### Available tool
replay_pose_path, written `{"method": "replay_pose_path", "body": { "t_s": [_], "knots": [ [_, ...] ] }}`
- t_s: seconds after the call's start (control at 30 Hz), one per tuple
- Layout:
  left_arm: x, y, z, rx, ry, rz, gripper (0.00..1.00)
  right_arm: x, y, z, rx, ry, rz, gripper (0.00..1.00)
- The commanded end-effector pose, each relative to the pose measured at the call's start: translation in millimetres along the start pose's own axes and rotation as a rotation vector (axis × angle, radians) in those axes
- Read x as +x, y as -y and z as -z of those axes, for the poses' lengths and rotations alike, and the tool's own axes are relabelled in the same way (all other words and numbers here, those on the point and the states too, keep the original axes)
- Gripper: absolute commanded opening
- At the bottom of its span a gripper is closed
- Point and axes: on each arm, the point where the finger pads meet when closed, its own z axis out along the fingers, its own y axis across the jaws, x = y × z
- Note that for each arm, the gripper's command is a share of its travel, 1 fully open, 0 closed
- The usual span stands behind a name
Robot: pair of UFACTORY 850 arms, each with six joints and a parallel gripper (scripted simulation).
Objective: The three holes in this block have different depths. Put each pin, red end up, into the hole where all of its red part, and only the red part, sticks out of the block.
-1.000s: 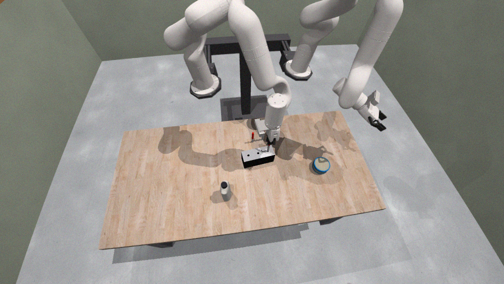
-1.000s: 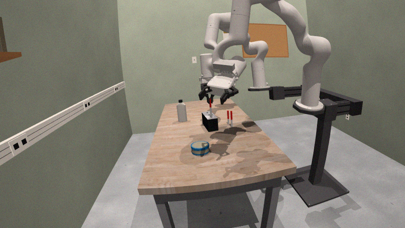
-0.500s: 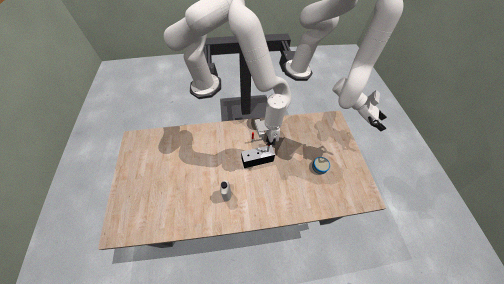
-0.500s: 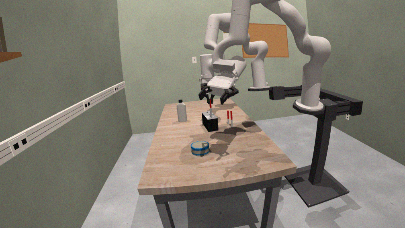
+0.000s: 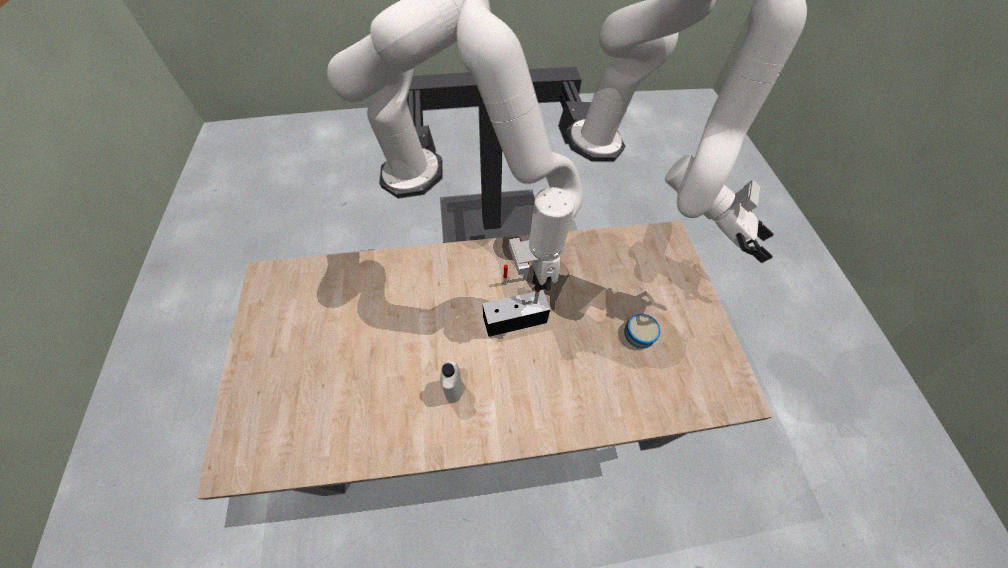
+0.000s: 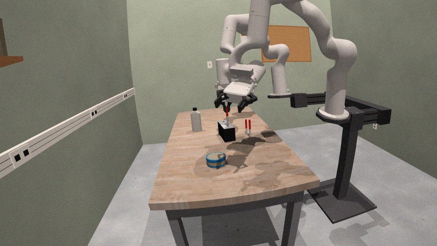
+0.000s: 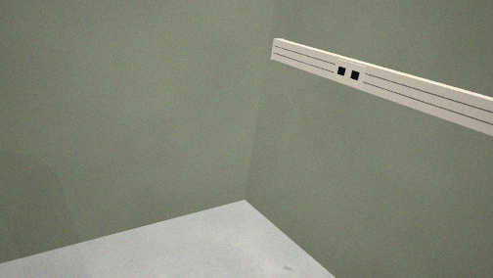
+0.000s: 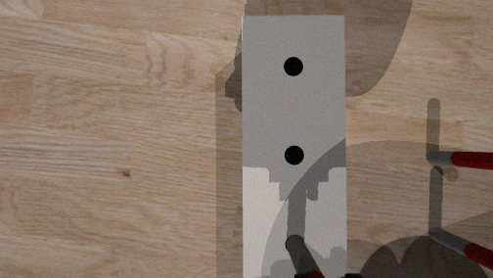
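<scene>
Right gripper [image 5: 541, 285] [image 6: 226, 109] [image 8: 324, 275]: narrow, pinching the red end of one pin [image 5: 536, 296] [image 6: 227, 120] [image 8: 299, 254]. Lower tip at the end hole of the black-sided block [image 5: 517, 319] [image 6: 226, 134] [image 8: 313, 108], with grey as well as red above the top face; cannot tell whether slightly inserted. Other two holes open. Two more pins, upright, red ends up, beside the block: first pin [image 6: 246, 126], second pin [image 6: 249, 128]. Left gripper [image 5: 770, 245] [image 6: 229, 107] wide, with nothing between the fingers, out past the table [image 5: 317, 423] [image 6: 183, 183] edge. Also on the tabletop: bottle [image 5: 451, 384] [image 6: 196, 121], blue-rimmed tin [image 5: 643, 330] [image 6: 216, 160].

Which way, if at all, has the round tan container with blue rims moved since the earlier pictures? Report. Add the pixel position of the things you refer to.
No; the container [image 5: 643, 330] [image 6: 216, 160] keeps its place relative to the black-sided, grey-topped block [image 5: 518, 323] [image 6: 225, 134] [image 8: 293, 110].
</scene>
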Motion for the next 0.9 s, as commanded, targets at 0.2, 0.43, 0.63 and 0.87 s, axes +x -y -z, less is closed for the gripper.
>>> {"method": "replay_pose_path", "body": {
  "t_s": [0.2, 0.43, 0.63, 0.87],
  "knots": [
    [1.1, -0.5, -0.1, -0.001, -0.002, 0.001, 1.00, -0.5, 0.8, 1.0, 0.002, 0.001, 0.000, 0.00],
    [1.1, -0.5, -0.1, -0.001, -0.002, 0.001, 1.00, 1.2, 2.1, -3.0, 0.002, 0.001, 0.001, 0.00],
    [1.1, -0.5, -0.1, -0.001, -0.002, 0.001, 1.00, 1.2, 2.1, -3.0, 0.002, 0.001, 0.001, 0.00],
    [1.1, -0.5, -0.1, -0.001, -0.002, 0.001, 1.00, 0.2, 0.9, -3.1, 0.001, 0.001, 0.000, 0.00]
  ]
}}
